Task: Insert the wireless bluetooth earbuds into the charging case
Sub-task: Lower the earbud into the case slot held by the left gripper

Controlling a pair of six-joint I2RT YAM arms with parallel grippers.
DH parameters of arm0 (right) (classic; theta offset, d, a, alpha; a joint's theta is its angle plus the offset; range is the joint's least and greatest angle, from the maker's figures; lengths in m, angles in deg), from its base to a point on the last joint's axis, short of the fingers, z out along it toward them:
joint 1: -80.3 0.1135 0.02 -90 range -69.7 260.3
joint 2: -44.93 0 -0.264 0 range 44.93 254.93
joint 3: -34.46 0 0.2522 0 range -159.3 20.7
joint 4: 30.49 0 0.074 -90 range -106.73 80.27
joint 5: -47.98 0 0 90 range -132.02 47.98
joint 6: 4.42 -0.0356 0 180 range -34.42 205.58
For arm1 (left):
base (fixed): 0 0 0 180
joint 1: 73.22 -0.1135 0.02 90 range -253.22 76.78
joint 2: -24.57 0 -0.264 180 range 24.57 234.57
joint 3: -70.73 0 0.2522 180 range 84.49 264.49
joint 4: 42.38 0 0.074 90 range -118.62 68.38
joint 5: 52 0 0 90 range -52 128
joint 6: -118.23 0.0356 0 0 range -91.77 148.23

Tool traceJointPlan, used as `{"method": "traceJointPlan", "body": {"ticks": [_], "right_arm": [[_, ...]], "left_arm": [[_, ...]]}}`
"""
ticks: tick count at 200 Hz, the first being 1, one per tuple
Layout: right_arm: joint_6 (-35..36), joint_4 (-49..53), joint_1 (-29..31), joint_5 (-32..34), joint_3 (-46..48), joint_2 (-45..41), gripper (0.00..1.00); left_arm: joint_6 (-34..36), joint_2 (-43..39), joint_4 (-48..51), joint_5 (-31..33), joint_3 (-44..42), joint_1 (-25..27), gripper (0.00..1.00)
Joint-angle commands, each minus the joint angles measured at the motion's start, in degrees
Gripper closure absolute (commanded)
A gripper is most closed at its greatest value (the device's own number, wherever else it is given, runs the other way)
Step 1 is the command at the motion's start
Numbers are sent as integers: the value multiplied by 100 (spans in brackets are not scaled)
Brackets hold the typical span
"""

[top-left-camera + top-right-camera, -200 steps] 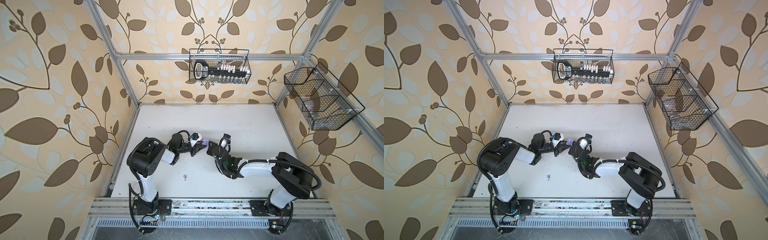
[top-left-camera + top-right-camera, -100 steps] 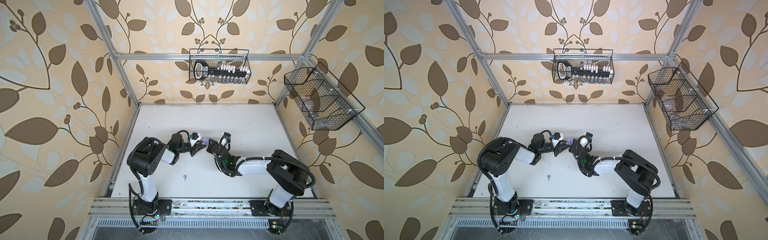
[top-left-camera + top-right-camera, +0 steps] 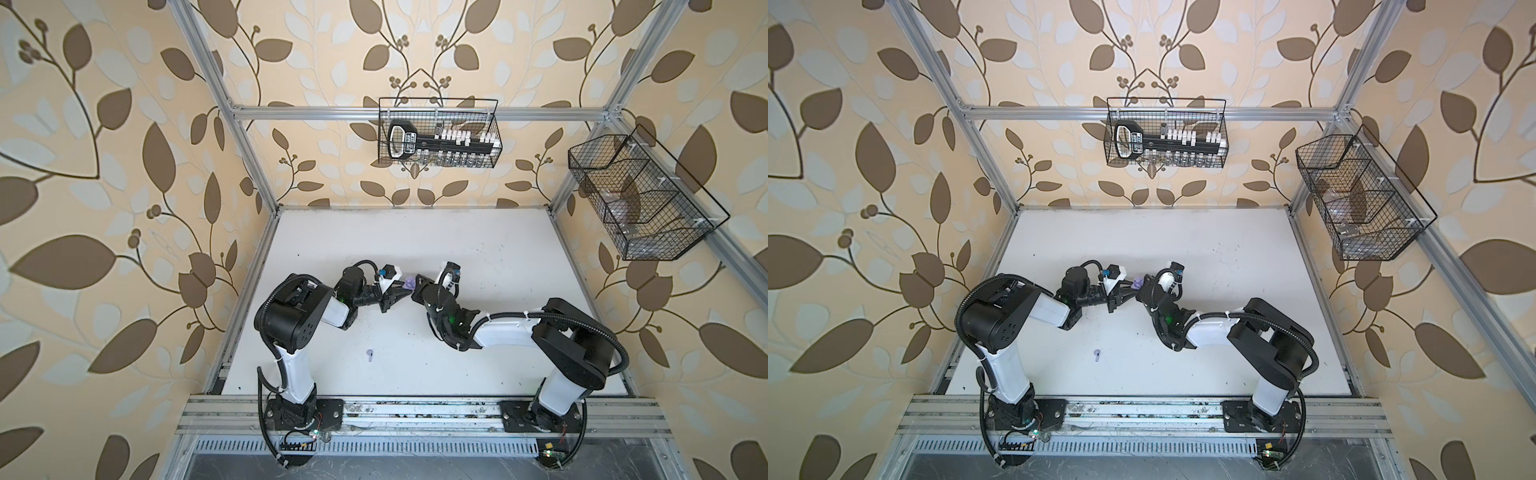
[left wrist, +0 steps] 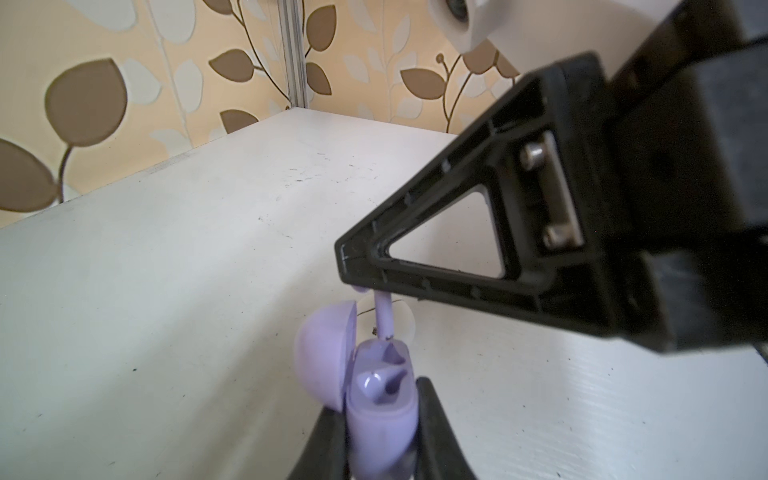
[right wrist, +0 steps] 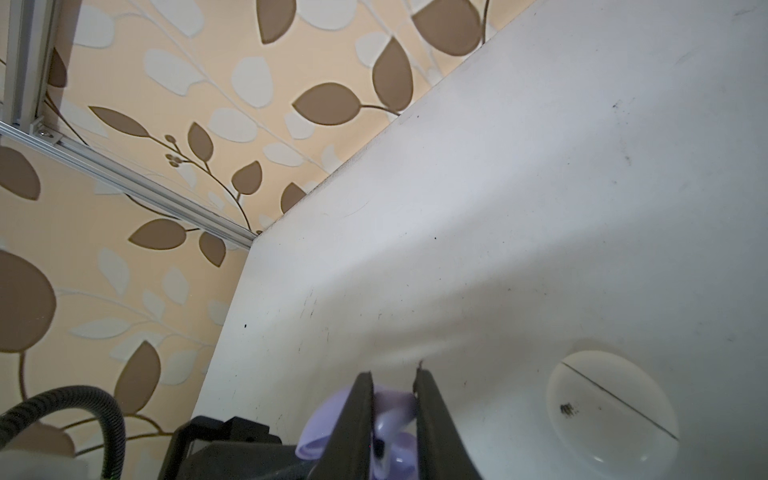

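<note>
The left gripper [image 4: 376, 395] is squeezed tight on the purple charging case [image 4: 382, 415] and holds it up off the white table [image 3: 478, 249]. The lid [image 4: 324, 353] of the case is flipped open to one side, so you can see the little holes inside. Right above the case is the right gripper [image 5: 394, 376]. Its two black fingers are pinched on the held earbud [image 4: 383, 316], a small purple one. The stem of that earbud points down at the open case, and its tip is right at the rim of the case. I cannot tell if the tip is inside a hole yet. The loose earbud [image 3: 369, 354], also purple, lies flat on the table, well away from the case, on the side where the arms are bolted down. A round white disc [image 5: 611, 409] sits flat in the table top near the purple case, with a thin dark line across its top.
</note>
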Motion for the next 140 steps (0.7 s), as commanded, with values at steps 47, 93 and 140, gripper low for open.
{"method": "traceJointPlan", "body": {"ticks": [47, 93, 140], "right_arm": [[-68, -132, 39, -85, -209, 272, 80], [-97, -194, 82, -137, -221, 356, 80], [-78, -220, 130, -217, -288, 392, 80]], "left_arm": [[-114, 26, -401, -203, 92, -95, 98], [-136, 33, -427, -216, 94, -104, 98], [-141, 44, -436, -225, 89, -104, 98]]}}
